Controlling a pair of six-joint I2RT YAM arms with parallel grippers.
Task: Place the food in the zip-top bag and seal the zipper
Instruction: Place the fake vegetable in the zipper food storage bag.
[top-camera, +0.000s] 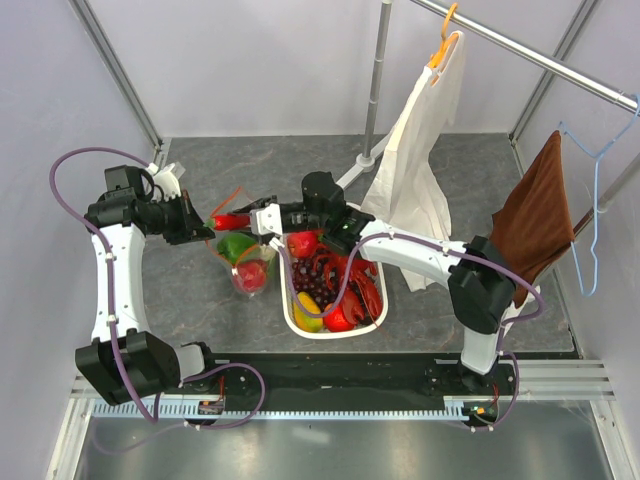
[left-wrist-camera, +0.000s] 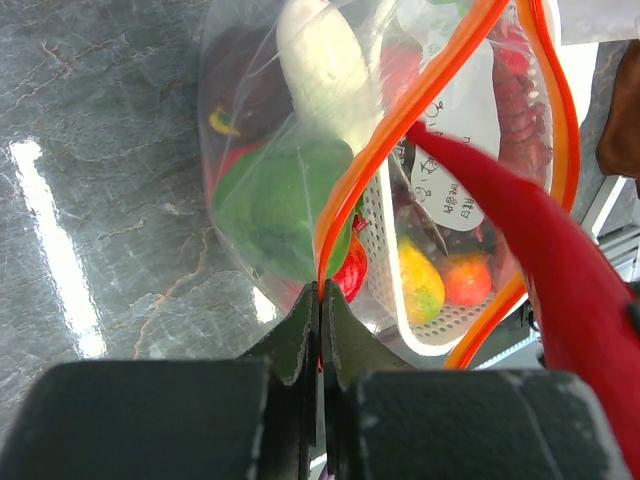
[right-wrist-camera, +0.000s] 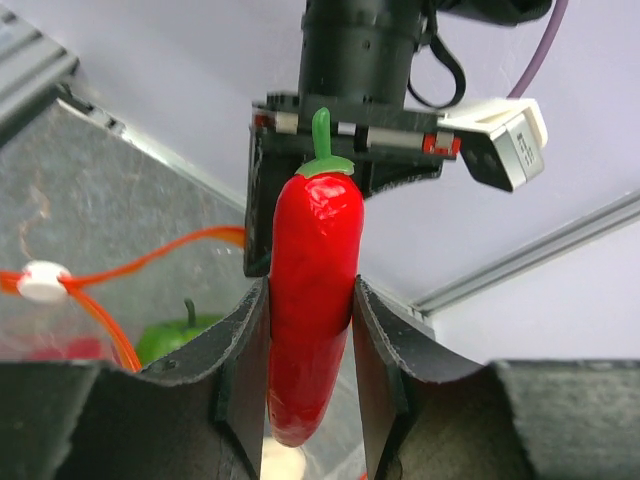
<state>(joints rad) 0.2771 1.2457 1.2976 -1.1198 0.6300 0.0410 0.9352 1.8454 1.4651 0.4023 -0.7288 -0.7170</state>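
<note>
The clear zip-top bag (top-camera: 243, 262) stands open left of the basket, holding a green pepper (top-camera: 237, 245), a red fruit (top-camera: 250, 276) and a white radish (left-wrist-camera: 322, 62). My left gripper (top-camera: 200, 224) is shut on the bag's orange-red zipper (left-wrist-camera: 352, 190) at the mouth's left end (left-wrist-camera: 320, 292). My right gripper (top-camera: 256, 220) is shut on a long red chili (right-wrist-camera: 314, 270), which it holds level over the bag's mouth, its green stem toward the left gripper. The chili (left-wrist-camera: 530, 235) reaches across the open zipper loop. A white slider (right-wrist-camera: 45, 282) sits on the strip.
A white slotted basket (top-camera: 300, 327) right of the bag holds several more toy foods, among them a red lobster (top-camera: 366, 296) and a yellow piece (top-camera: 307, 310). A white cloth (top-camera: 420, 170) and a brown cloth (top-camera: 535, 215) hang on hangers from a rail at the back right.
</note>
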